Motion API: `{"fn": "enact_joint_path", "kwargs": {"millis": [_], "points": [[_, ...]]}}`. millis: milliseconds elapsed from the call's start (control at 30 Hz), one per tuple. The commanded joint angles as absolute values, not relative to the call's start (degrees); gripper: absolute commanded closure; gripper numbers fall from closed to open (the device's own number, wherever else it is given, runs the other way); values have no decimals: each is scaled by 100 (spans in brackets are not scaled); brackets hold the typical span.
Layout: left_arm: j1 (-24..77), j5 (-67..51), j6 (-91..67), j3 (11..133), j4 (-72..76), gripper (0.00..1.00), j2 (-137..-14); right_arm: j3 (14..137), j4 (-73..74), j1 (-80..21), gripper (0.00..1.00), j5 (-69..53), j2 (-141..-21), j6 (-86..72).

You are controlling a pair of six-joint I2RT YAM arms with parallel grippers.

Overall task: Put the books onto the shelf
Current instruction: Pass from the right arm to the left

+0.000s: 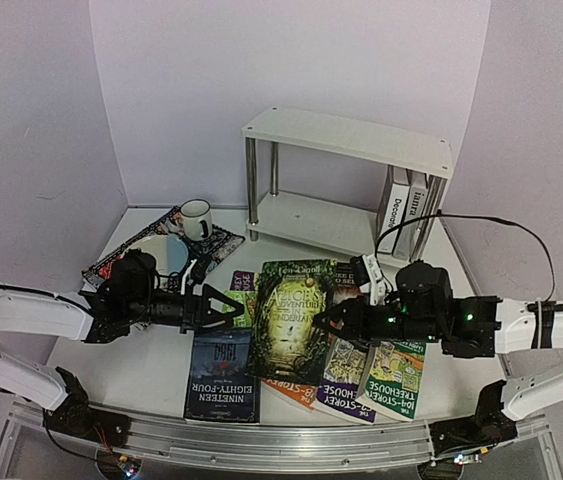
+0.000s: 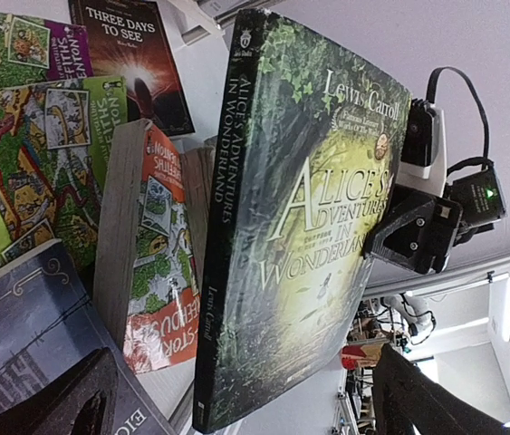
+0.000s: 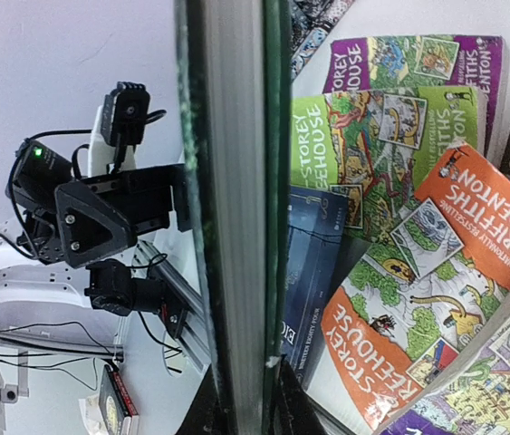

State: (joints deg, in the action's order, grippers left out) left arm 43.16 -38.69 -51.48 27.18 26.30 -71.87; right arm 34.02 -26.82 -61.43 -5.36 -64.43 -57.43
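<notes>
1. Handling: the Alice book [image 1: 296, 305] is a large, thick hardback, judged heavy, stiff and glossy-slick; hold deep on one edge.
2. Appearance: dark green forest cover, pale title, black spine.
3. Location: raised over the other books [image 1: 223, 375] on the surface [image 1: 141, 370]; shelf [image 1: 346, 140] at 1 o'clock.
4. Tools: right tool [image 1: 329, 318] pinches its 3 o'clock edge; left tool [image 1: 229, 305] spread wide at 9 o'clock.
</notes>
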Motion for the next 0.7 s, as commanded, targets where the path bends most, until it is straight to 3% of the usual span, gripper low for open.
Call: {"fn": "enact_joint_path", "kwargs": {"millis": [0,667], "points": [[4298,-4443,-5298,2984,3526,1,-7291,3893,-2965,-6155,100,-828,-6232,-5328],[4290,-4588,-5792,2782,4373,3,-7255,3968,-3324,-6152,100,-996,-5992,-4995]]}}
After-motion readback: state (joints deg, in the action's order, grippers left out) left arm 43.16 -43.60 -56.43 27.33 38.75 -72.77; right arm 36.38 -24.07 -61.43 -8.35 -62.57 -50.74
